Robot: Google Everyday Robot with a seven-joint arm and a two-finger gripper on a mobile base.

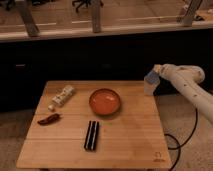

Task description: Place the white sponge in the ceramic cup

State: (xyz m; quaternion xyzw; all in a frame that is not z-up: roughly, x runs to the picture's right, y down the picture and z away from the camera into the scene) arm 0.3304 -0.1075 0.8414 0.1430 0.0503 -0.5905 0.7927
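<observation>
The ceramic cup (148, 89) is a small pale whitish-grey cup standing at the far right edge of the wooden table (127, 137). The white sponge (150, 76) (153, 75) is a pale bluish-white block right on top of the cup's mouth, at the tip of my gripper. The gripper reaches in from the right on the white arm (186, 81) and sits directly above the cup. Whether the sponge rests in the cup or hangs from the gripper does not show.
An orange-red bowl (105, 101) stands mid-table, left of the cup. A white patterned bar (63, 95) and a red chili pepper (49, 119) lie at the left. A black bar (91, 135) lies in front. A cable (175, 142) hangs off the table's right.
</observation>
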